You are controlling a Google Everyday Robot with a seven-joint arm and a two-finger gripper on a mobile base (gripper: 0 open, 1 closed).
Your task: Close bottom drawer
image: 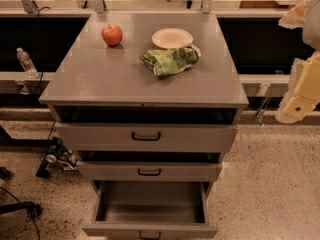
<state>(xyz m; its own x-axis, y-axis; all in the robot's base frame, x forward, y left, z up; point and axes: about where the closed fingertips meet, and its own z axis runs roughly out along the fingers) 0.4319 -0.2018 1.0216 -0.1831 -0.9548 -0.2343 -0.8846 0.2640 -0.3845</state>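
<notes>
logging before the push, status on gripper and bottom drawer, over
Gripper at right edge of view, beside cabinet, touching nothing. Bottom drawer pulled well out, nothing inside. No obstruction seen in its path.

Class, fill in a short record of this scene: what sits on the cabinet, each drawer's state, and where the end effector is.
on cabinet: apple, plate, crumpled green bag
top drawer: partly open
middle drawer: partly open
bottom drawer: pulled out furthest, looks empty
end effector: right edge of view, apart from cabinet
task: bottom drawer not yet closed
</notes>
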